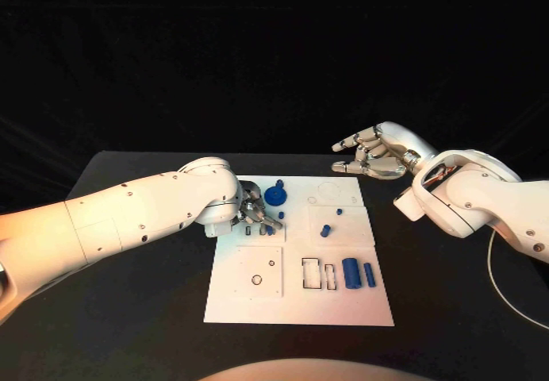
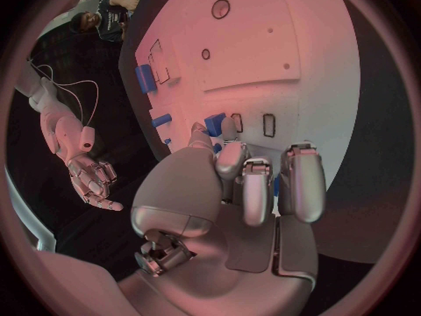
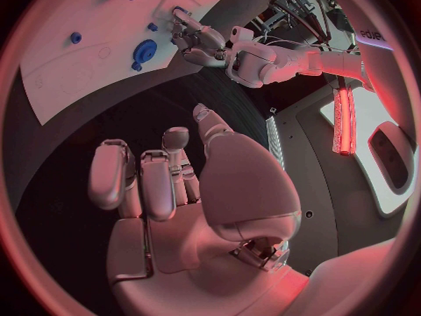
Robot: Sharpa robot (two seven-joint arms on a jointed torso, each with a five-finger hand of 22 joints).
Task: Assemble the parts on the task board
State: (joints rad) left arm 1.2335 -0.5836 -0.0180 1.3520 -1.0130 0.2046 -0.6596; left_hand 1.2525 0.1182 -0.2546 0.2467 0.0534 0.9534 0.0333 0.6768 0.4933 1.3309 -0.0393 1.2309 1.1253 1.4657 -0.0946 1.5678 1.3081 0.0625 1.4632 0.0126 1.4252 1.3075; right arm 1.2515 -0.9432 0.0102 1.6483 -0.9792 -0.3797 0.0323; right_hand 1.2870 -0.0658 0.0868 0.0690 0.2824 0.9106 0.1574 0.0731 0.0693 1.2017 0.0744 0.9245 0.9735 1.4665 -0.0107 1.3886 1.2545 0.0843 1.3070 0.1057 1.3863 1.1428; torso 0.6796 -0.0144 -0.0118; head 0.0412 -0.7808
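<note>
The white task board point(image 1: 297, 298) lies in the middle of the table. My left hand point(image 1: 256, 217) hovers over the board's near-left area, fingers curled down. In the left wrist view the thumb and a finger point(image 2: 230, 151) pinch a small blue part point(image 2: 215, 124) beside two small slots point(image 2: 269, 125). A round blue gear-like part point(image 1: 276, 193) stands just beyond that hand. My right hand point(image 1: 372, 155) hovers above the board's far right corner, fingers loosely bent and apart, holding nothing.
Small blue pegs point(image 1: 325, 231) lie mid-board, and two blue blocks point(image 1: 358, 274) sit near its right edge beside empty outlined slots point(image 1: 311, 272). Black table point(image 1: 137, 317) surrounds the board. A cable point(image 1: 504, 286) hangs by my right arm.
</note>
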